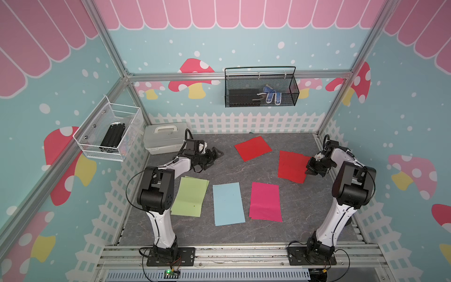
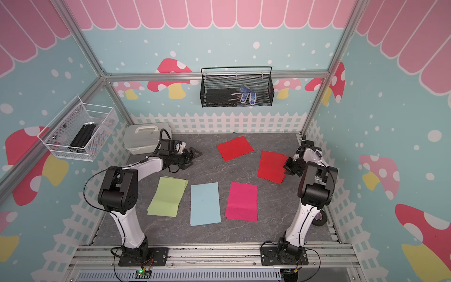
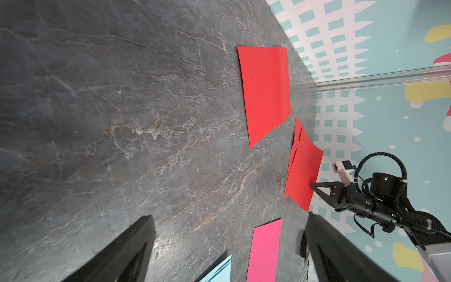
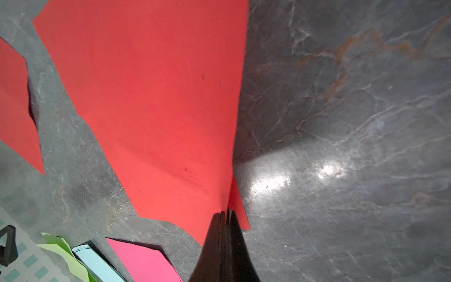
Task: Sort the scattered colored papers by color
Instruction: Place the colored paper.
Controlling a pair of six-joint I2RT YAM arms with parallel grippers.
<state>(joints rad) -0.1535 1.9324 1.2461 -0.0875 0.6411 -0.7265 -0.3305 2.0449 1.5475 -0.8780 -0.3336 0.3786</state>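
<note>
Pinching red sheet (image 1: pixel 291 167) near tabletop's (image 1: pixel 231 171) right edge, right gripper (image 1: pixel 309 171) pressed together on its rim, likely to carry it onto second red sheet (image 1: pixel 252 148) by back edge. Toward back-left corner, left gripper (image 1: pixel 216 153) spread, empty.

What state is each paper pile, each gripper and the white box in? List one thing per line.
green papers: flat, two sheets slightly offset.
blue paper: flat.
pink paper: flat.
far red paper: flat, alone.
near red papers: edge pinched by the right gripper.
left gripper: fingers open, empty.
right gripper: fingers shut on the near red papers.
white box: lid closed.
</note>
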